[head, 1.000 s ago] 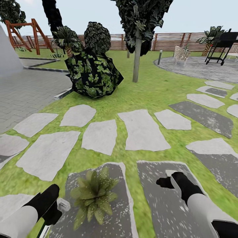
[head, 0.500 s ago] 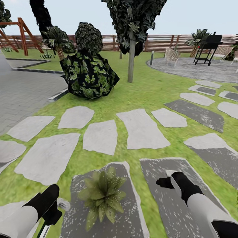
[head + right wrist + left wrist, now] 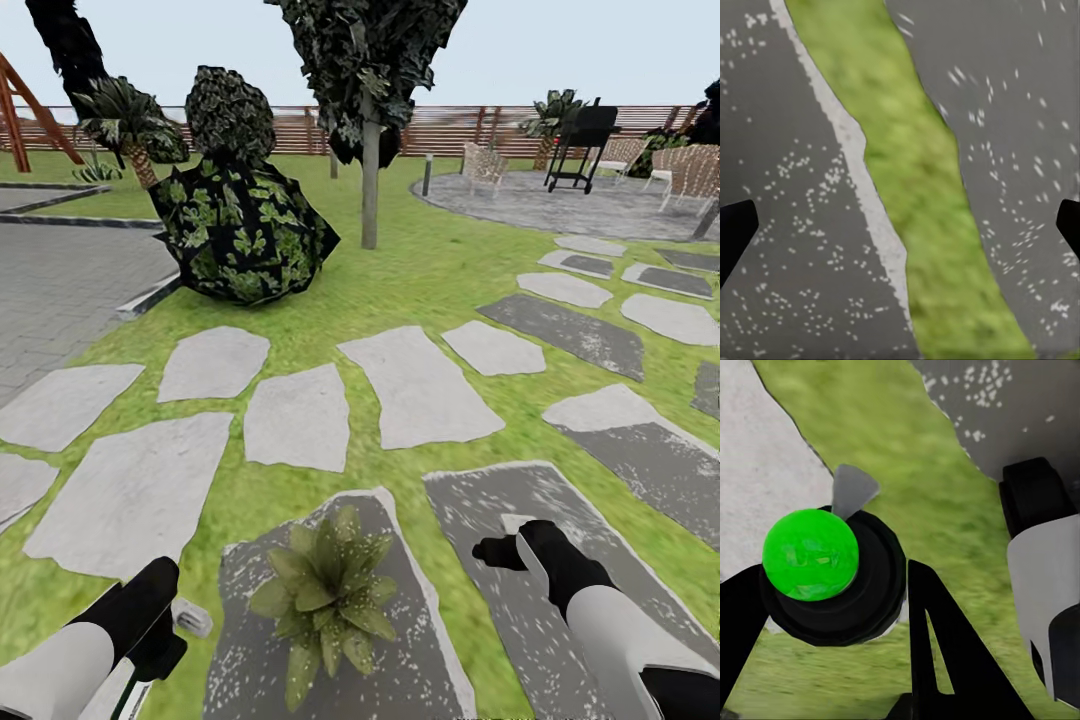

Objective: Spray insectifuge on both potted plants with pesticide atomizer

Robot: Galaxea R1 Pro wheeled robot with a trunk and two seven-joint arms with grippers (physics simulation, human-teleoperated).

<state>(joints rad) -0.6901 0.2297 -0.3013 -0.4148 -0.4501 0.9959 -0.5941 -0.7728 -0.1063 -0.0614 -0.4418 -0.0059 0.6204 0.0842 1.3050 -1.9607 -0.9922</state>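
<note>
Both jaws differ: the left gripper [image 3: 832, 585] is closed around the pesticide atomizer [image 3: 811, 553], while the right gripper [image 3: 900, 225] is wide open with nothing in it. One potted plant [image 3: 328, 592] sits on a dark, speckled stone slab [image 3: 410, 660] between the two arms. Since a second ago the whole picture has slid sideways, so the camera is turning; the arms look just the same. I think the robot is looking for the second plant, since this slab already looks sprayed. In the head view the bottle's white nozzle [image 3: 190, 617] peeks out, but the body is mostly hidden. The second plant may be out of frame.
</note>
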